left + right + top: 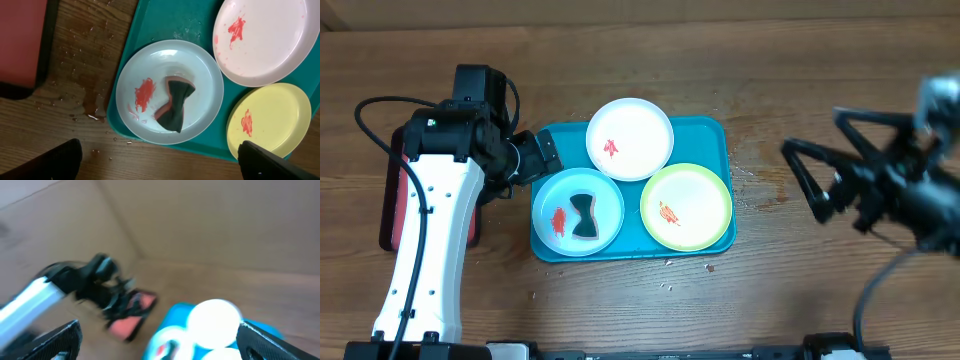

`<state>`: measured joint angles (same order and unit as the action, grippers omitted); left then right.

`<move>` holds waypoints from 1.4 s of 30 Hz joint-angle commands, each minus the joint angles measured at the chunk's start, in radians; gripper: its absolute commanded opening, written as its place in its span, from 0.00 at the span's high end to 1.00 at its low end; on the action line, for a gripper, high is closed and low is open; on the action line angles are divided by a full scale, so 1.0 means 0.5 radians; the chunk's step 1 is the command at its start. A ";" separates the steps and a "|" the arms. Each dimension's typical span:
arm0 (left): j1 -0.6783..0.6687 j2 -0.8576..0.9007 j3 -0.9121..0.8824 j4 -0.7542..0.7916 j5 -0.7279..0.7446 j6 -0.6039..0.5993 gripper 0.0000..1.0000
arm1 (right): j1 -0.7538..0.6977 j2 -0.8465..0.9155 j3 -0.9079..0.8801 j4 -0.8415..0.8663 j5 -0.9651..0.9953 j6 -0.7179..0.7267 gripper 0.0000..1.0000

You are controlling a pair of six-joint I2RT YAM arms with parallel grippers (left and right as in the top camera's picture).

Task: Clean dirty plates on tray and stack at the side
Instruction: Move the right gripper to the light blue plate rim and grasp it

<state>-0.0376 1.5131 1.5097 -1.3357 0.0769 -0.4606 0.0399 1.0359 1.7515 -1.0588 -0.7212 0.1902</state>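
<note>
Three plates sit on the tray at mid-desk, each one dirty, none stacked at the side yet. The white plate is at the back, the blue plate front left and the yellow plate front right. They lie close together, rims nearly meeting.

A dark sponge with a reddish edge, shaped like a bow tie, lies on the blue plate just right of a red smear. The left claw hovers at the tray's left edge, spread wide and holding nothing. The right claw is well off to the right, blurred, also spread and empty.

We judge the step in hand to be taking up the sponge. The left claw should come down over the sponge's narrow waist, close there, then drag it leftward across the smear with light pressure. The plate is shallow and may slide, so the right claw could steady its rim.

The white plate bears a red mark near its centre, and the yellow one an orange streak left of centre. Water drops spot the desk beside the tray, and a red tray lies further left.
</note>
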 commanded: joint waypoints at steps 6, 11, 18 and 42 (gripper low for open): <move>-0.004 0.011 -0.006 0.000 -0.011 0.038 0.00 | 0.114 0.420 0.086 -0.008 -0.656 0.099 0.33; -0.004 0.011 -0.006 0.002 -0.011 0.037 0.00 | 0.596 0.687 0.086 -0.224 0.542 0.253 0.38; -0.004 0.011 -0.006 0.002 -0.011 0.038 0.00 | 1.092 1.238 0.080 -0.277 1.177 0.804 0.47; -0.004 0.011 -0.006 -0.002 -0.012 0.039 0.00 | 1.408 2.145 -0.184 0.258 1.096 0.664 0.47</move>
<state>-0.0376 1.5131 1.5093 -1.3361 0.0769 -0.4606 0.7403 2.1082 1.7229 -0.9668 -0.1932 0.5358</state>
